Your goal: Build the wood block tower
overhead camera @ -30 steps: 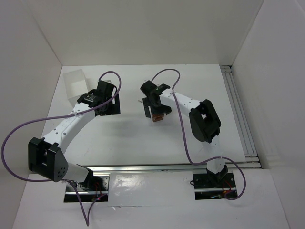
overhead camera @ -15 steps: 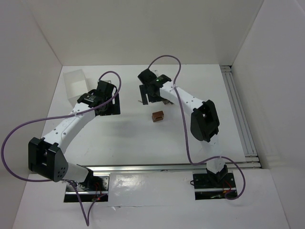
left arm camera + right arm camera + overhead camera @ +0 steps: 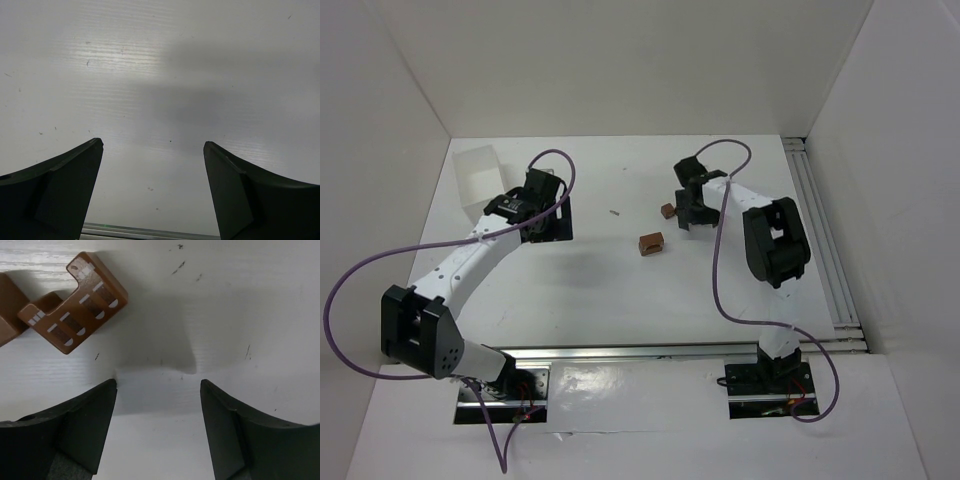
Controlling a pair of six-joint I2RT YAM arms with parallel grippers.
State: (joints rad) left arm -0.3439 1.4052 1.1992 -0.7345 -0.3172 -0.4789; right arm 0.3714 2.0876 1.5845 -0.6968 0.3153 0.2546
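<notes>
A reddish-brown wood block [image 3: 651,243] lies on the white table near the middle. A second, smaller-looking block [image 3: 668,210] lies just behind and right of it. My right gripper [image 3: 692,212] is open and empty, low over the table just right of that second block. In the right wrist view its jaws [image 3: 159,383] stand wide apart over bare table. A notched brown block [image 3: 80,300] lies ahead and left of them, and another block [image 3: 7,310] is cut off by the left edge. My left gripper [image 3: 548,222] is open and empty [image 3: 153,143] over bare table. No stack shows.
A white plastic tray [image 3: 475,178] stands at the back left, beside the left arm. A tiny dark sliver [image 3: 614,212] lies on the table between the grippers. White walls close the table at the back and sides. A metal rail [image 3: 825,250] runs along the right edge.
My right gripper let go of the block near the middle, drew back, then swung right to beside the second block. The released block stays put. The left arm has not moved.
</notes>
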